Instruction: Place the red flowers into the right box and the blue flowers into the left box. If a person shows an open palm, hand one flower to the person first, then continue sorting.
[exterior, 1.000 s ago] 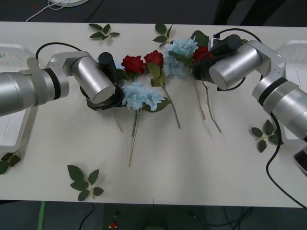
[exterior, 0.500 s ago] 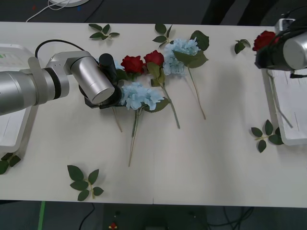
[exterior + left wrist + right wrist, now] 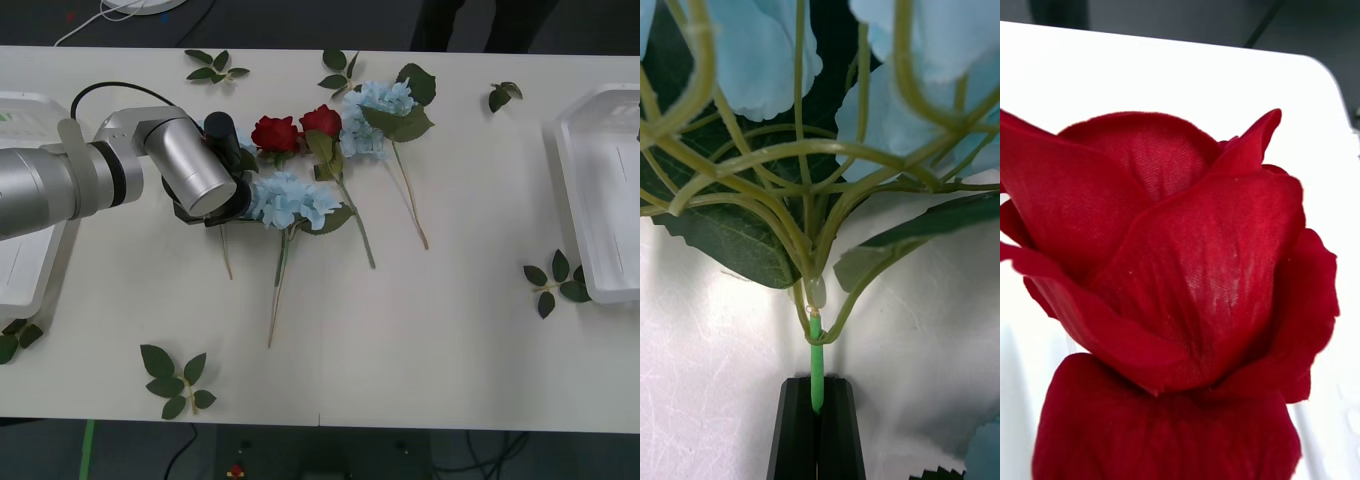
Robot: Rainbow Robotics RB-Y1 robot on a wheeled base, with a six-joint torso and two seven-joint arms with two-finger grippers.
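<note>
Flowers (image 3: 330, 160) lie between the boxes (image 3: 600, 200).

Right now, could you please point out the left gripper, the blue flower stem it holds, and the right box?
left gripper (image 3: 817, 420): left wrist view, between its black fingertips.
blue flower stem (image 3: 815, 352): left wrist view, bright green shaft.
right box (image 3: 568, 180): front view, near rim.

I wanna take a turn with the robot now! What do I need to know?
Left gripper: fingers shut on a blue hydrangea's stem, low over the table, near the flower pile.
Right side: one red rose sits close before the wrist camera, over white tray plastic.
On the table: two red roses and two more blue hydrangeas.
Done: two flowers picked up.
Left: rose into the right box, held hydrangea into the left box, then sort the rest.
</note>
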